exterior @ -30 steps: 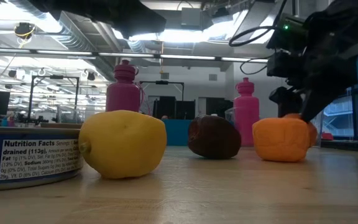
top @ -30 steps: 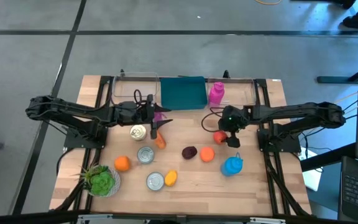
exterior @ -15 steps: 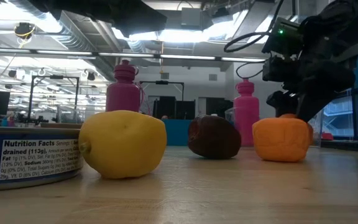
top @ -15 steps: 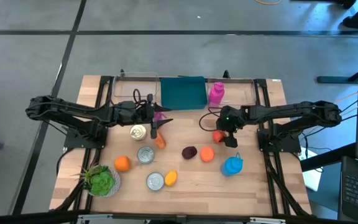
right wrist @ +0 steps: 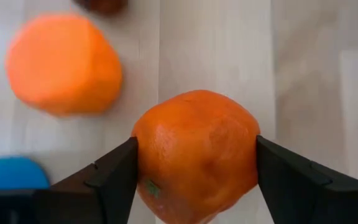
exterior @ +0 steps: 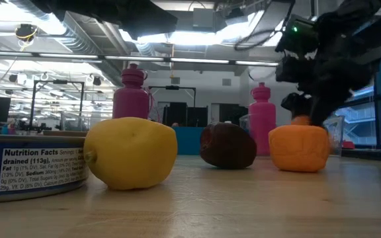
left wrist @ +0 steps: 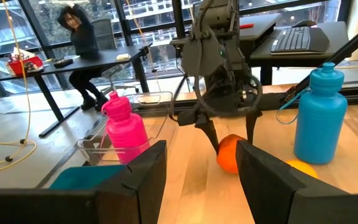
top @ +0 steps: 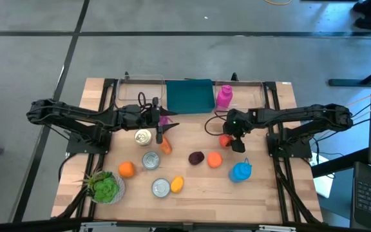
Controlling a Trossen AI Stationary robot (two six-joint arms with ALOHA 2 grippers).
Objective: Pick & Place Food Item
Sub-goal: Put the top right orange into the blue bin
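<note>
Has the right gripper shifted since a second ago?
Yes. In the high view the right gripper has crept toward the table's middle, closer under the pink bottle, and now straddles the orange fruit, fingers against its sides.

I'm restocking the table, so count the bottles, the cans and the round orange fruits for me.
Bottles: 3 (pink, pink, blue)
Cans: 3 ()
Round orange fruits: 3 ()
Total: 9
</note>
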